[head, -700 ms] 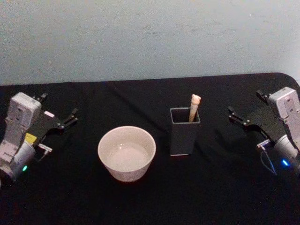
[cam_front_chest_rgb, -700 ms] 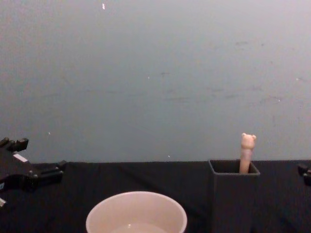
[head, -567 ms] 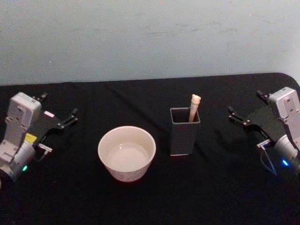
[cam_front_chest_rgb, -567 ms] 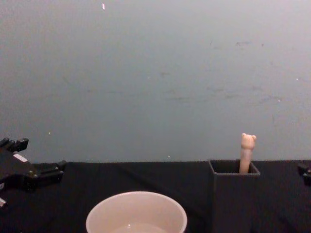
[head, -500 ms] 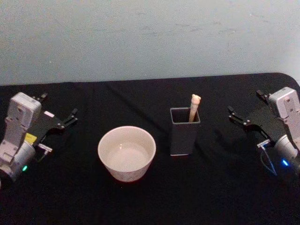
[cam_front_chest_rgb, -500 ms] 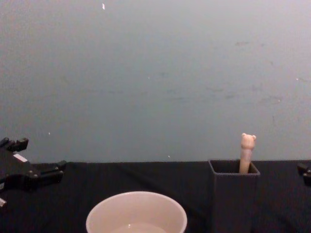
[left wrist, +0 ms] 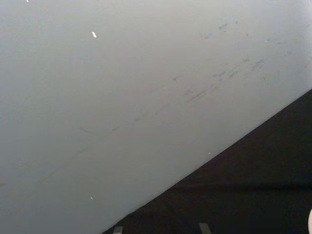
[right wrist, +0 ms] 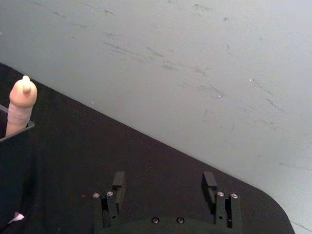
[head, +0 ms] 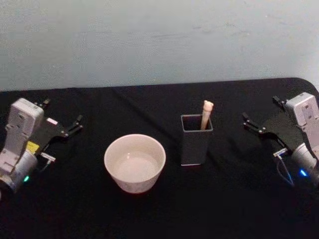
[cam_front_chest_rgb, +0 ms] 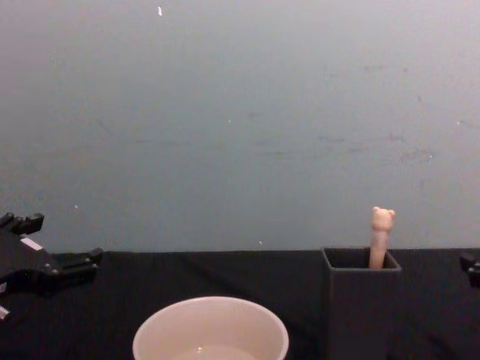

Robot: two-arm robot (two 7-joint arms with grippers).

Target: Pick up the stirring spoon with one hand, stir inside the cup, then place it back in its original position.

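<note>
Nothing has moved since a moment ago: my left pincer [head: 64, 110] and right pincer [head: 259, 108] stay low at the two sides of the table [head: 149, 102], both spread wide and empty. The bear-headed stirring spoon [head: 207, 112] stands in the dark grey square holder [head: 195, 147], just right of the cream-white cup [head: 125, 182].

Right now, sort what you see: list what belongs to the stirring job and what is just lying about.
Job: stirring spoon, standing in the dark grey holder; cream cup; right hand, open, nearest the spoon; left hand, open, parked at the left.
Not part of it: black table cover; pale wall.
</note>
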